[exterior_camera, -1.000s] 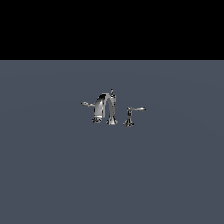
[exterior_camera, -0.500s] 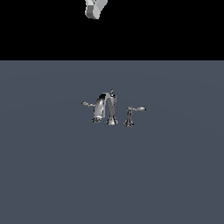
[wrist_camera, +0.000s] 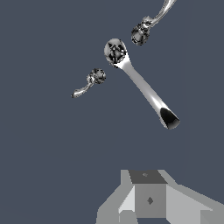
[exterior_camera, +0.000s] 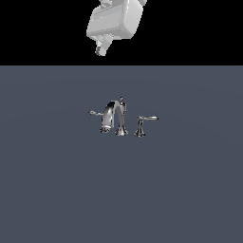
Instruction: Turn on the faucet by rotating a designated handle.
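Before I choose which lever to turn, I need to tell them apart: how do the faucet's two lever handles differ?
The left-pointing handle sits at the exterior view's left of the spout; the right-pointing lever sits at its right. The left-pointing handle's post is mostly hidden behind the spout, while the right-pointing lever stands apart on its own flared post. Their tips aim in opposite directions. Both are slim, shiny chrome, roughly level, and untouched by the gripper high above.

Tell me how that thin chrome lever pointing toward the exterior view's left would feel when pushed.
The thin chrome lever looks rigid metal, so it probably won't flex. Its polished, rounded surface may let a pincer slip. Being mounted beside the arched chrome spout, it should pivot rather than slide.
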Available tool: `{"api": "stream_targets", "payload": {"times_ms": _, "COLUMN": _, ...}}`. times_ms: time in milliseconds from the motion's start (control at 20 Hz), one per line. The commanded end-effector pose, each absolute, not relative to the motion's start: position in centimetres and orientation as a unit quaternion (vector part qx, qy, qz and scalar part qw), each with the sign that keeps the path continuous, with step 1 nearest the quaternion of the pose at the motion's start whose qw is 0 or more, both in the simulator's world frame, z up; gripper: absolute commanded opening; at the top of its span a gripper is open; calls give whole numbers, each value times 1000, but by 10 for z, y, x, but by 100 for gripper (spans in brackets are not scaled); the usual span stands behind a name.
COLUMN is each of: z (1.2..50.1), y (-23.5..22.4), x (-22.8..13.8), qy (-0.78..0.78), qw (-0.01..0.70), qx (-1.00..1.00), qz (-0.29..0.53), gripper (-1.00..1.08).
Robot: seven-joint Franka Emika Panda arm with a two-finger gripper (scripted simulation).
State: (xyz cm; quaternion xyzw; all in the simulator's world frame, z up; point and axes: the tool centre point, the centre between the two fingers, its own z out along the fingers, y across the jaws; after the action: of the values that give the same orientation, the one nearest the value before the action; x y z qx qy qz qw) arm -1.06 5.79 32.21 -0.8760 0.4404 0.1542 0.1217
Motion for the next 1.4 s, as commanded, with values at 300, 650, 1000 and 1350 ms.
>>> {"api": "stream_targets", "payload": {"times_ms": 300, "z": 261, "y": 68, "x": 36, "qy": 555, "qw": 91, "qx": -812, "qz": 155, "gripper": -100}}
{"api": "stream_targets", "payload": {"times_ms": 650, "z": 211, "y": 75, "x": 68, "qy": 637, "qw": 60, "qx": -757, "qz": 136, "gripper": -100}}
{"api": "stream_targets", "payload": {"times_ms": 1000, "z": 164, "y": 84, "x": 96, "qy": 706, "qw": 30, "qx": -701, "qz": 98, "gripper": -100}}
{"api": "stream_targets", "payload": {"times_ms": 1350, "z": 125, "y": 95, "x": 119, "qy": 756, "qw": 10, "qx": -652, "qz": 50, "gripper": -100}}
